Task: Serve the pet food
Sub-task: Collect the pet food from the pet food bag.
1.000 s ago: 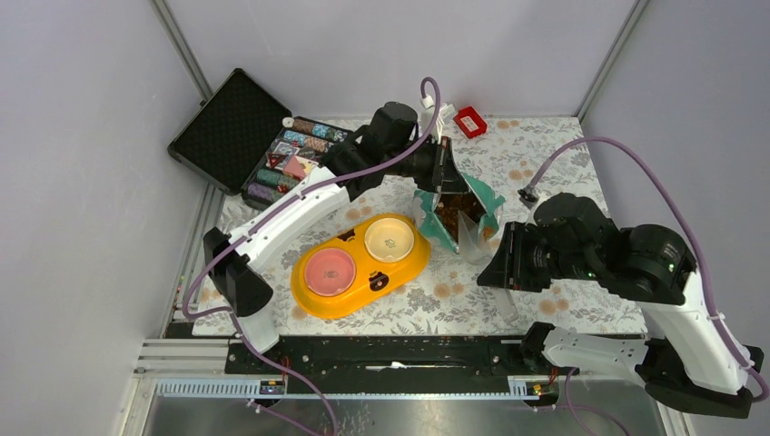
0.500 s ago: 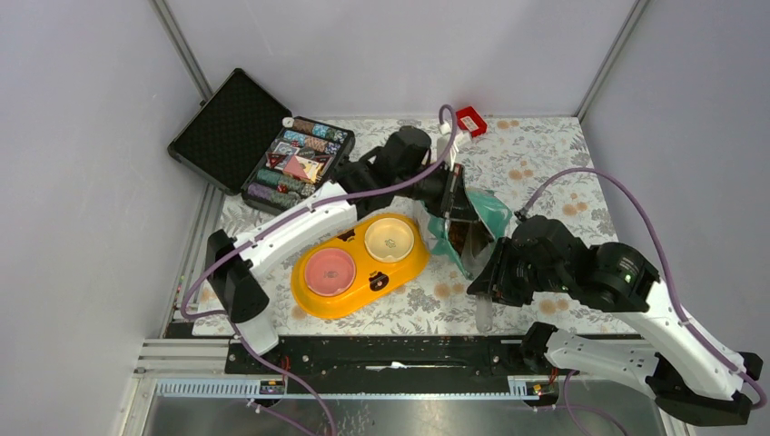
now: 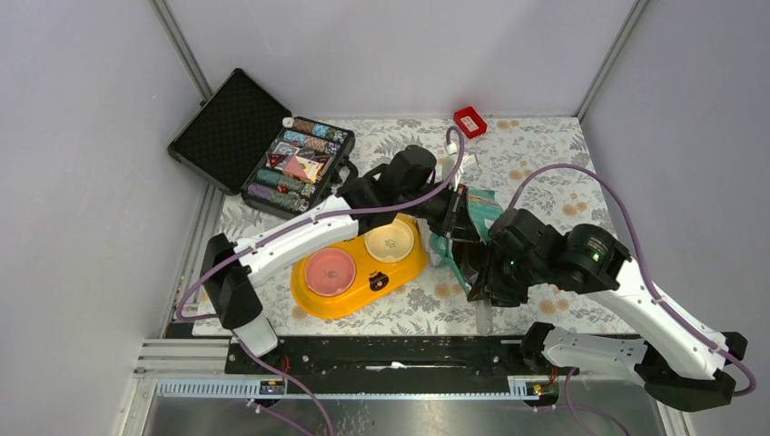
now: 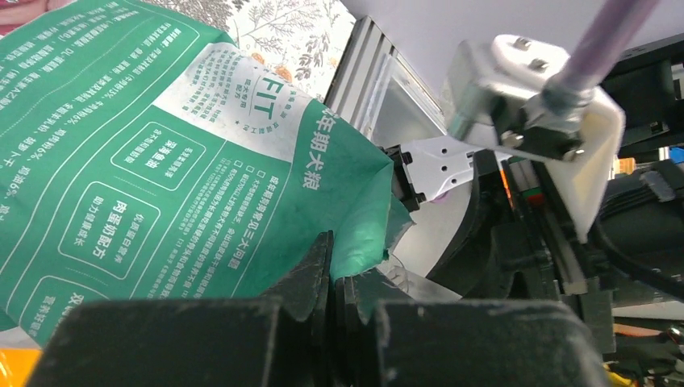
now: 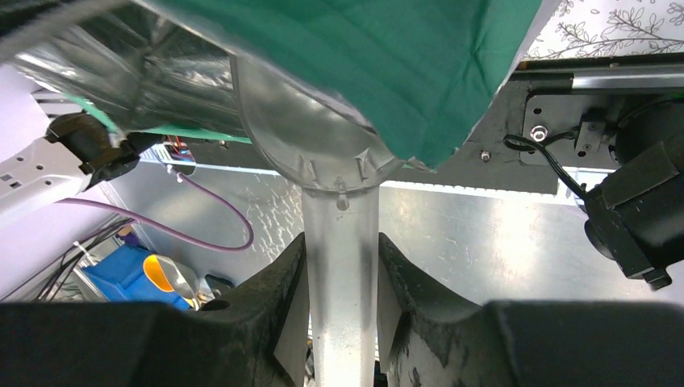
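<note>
The left gripper [image 4: 332,270] is pinched shut on the pouch [image 4: 161,153] rim, apparently to keep its mouth gaping at the feeder's [image 3: 350,304] 3 o'clock. The right gripper [image 5: 340,266] clamps the clear scoop [image 5: 319,149] by its handle. The bowl is pushed into that mouth, likely to dig out kibble, which is hidden inside.

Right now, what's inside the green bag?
The clear scoop held by the right hand pokes into the bag, and its shiny silver lining shows. The bag's green side covers the scoop's front, so any food inside is hidden.
</note>
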